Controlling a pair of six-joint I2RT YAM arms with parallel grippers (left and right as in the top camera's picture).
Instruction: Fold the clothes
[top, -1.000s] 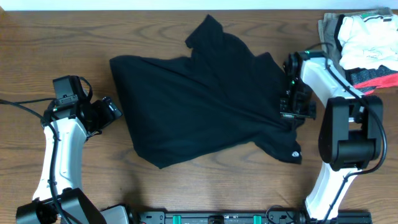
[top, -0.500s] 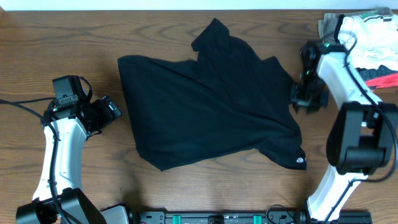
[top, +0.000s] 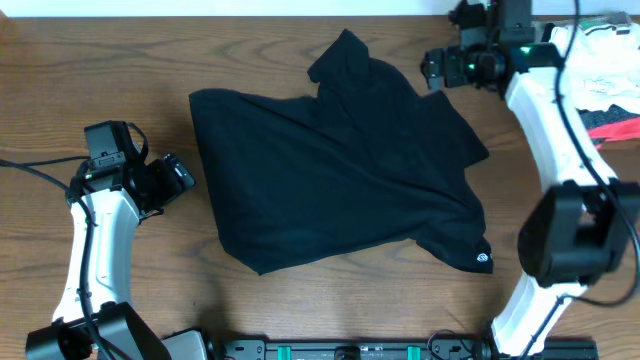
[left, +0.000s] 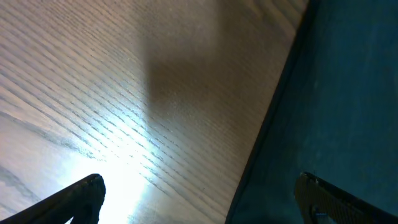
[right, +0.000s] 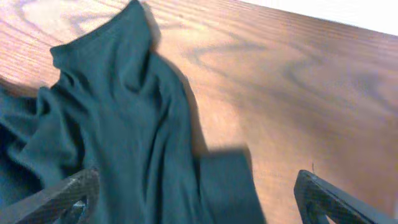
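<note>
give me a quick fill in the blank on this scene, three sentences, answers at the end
1. The shirt spread on the table is ___ in colour.
2. The left end effector and the right end effector are both ___, gripping nothing.
3. The pile of other clothes lies beside the ___ arm.
Missing words: black; open; right.

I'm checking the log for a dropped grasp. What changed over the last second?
The right gripper dragged the black shirt slightly rightward by its right edge, came off it, then swung away to hover beside the shirt's far sleeve, jaws open. The shirt lies free, shifted a little right. The left gripper and the clothes pile stayed put.
</note>
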